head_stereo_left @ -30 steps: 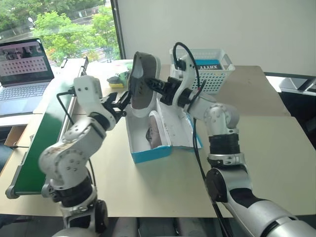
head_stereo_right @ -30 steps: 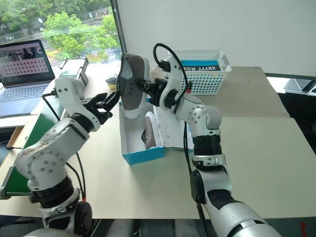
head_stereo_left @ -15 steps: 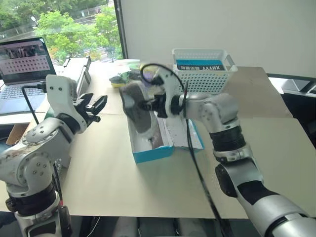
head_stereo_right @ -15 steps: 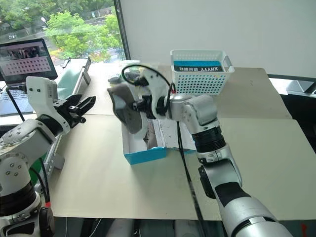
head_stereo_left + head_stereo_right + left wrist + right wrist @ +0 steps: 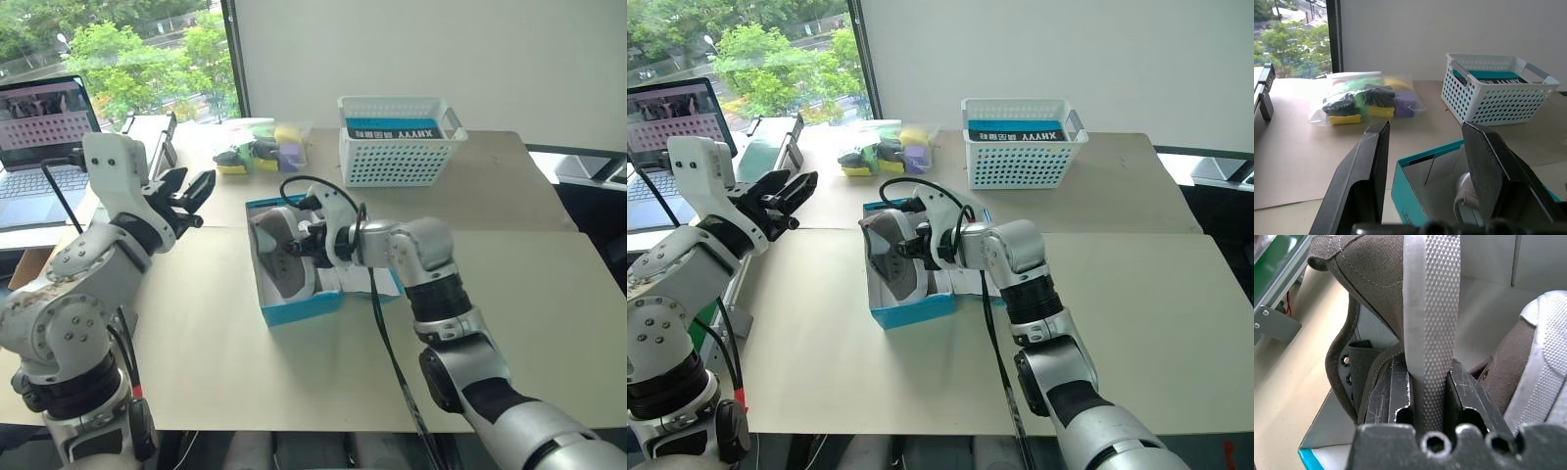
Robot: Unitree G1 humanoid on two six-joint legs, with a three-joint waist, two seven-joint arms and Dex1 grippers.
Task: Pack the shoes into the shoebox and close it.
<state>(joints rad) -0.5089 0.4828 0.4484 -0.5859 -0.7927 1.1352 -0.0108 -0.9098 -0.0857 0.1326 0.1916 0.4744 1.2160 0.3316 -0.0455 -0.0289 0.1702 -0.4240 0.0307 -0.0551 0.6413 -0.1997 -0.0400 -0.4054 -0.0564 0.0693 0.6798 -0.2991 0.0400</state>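
Lowering the second shoe [image 5: 277,257] into the box [image 5: 294,306]: right gripper [image 5: 315,241] clamps its sole edge. Seat it sole-outward beside the first shoe [image 5: 1528,367], clear of the walls. Left gripper [image 5: 186,192] hangs half-open, well apart.

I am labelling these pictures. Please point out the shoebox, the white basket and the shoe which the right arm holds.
shoebox [image 5: 299,310]: left eye view, teal front wall.
white basket [image 5: 397,162]: left eye view, front lattice wall.
held shoe [image 5: 890,257]: right eye view, grey upper.
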